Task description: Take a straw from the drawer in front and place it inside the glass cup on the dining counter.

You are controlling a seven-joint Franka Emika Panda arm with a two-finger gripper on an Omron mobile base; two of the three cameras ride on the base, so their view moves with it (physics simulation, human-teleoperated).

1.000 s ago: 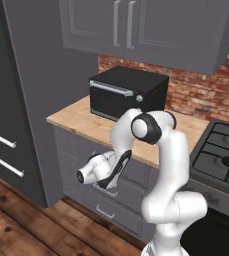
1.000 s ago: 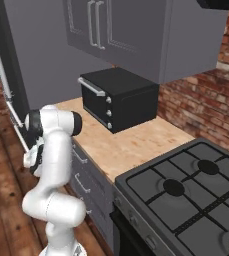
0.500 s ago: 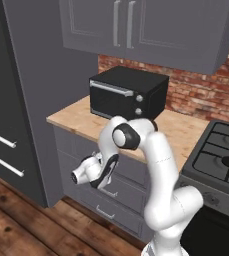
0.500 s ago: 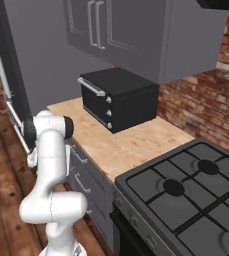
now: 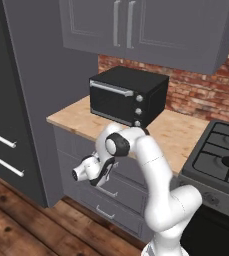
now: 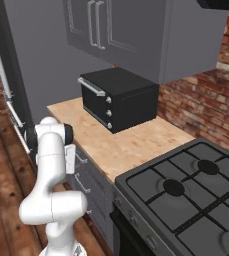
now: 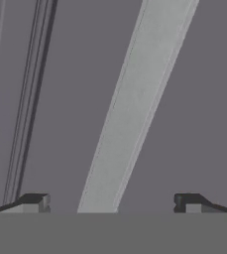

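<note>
The white arm is shown folded low in front of the grey cabinet run, with the tool (image 5: 102, 176) brought up against the drawer (image 5: 117, 186) fronts beneath the light-wood bench (image 5: 186, 134). In the hand view, the silver bar handle (image 7: 137, 106) of the drawer is seen crossing the frame diagonally, lying between the two dark fingertips (image 7: 33, 202) and close ahead of them, against the flat grey panel front. The tool is released, its jaws standing wide apart on either side of the handle, and nothing is gripped; whether the pads already touch the bar cannot be told. The drawer appears closed, its front lying flush with the neighbouring fronts in the left base view. The straw is presumed to lie inside the closed drawer, so it is hidden, and its position there cannot be stated. A black toaster oven (image 5: 128, 95) is seen standing on the bench, and a gas hob (image 6: 191, 192) lies just beside the bench to the right. The task is judged to be at its opening stage: the handle is lined up but not yet clasped. Closing on the handle, pulling the drawer out, picking up the straw, carrying it to the glass cup and setting it inside all remain to be done.
</note>
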